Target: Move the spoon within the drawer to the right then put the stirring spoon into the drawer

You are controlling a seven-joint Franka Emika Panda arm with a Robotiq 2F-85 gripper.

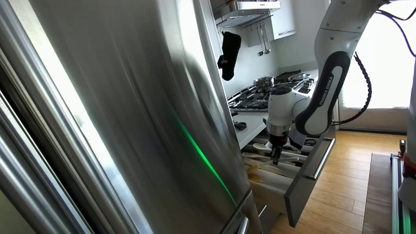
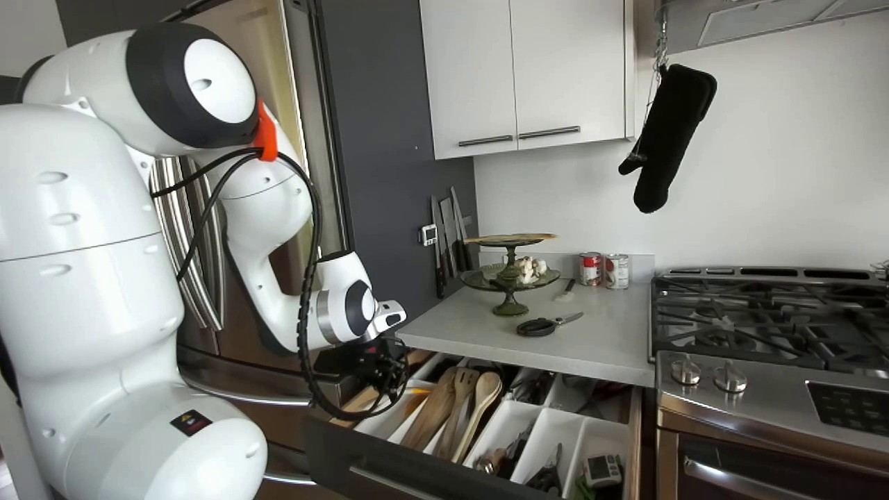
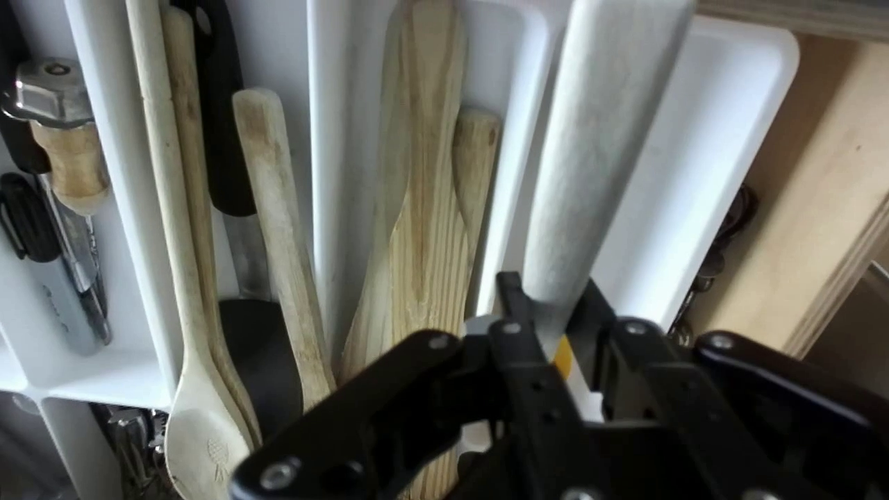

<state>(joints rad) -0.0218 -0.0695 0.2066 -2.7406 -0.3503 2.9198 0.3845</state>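
While the pincer (image 3: 552, 302) pinched one pale-handled utensil (image 3: 604, 139), presumably the spoon, over the drawer (image 1: 296, 198), we advised aligning it with the dividers (image 3: 325, 173), lowering gently, releasing low.

A: Pale handle (image 3: 611, 132), wrist view?
B: One end cut by the view's top edge; lower part masked by the claw (image 3: 551, 298).
A: Orange patch (image 3: 563, 357) below?
B: Mostly covered; identity undetermined.
A: Black utensil (image 3: 260, 361)?
B: Head partly under a wooden handle (image 3: 281, 208). Metal pieces (image 3: 135, 444), lower left: too blurred to name.
A: Drawer (image 1: 300, 196)?
B: In an exterior view, side wall's back end hidden by the refrigerator (image 1: 146, 97); in an exterior view, front panel (image 2: 375, 458) cut off below.
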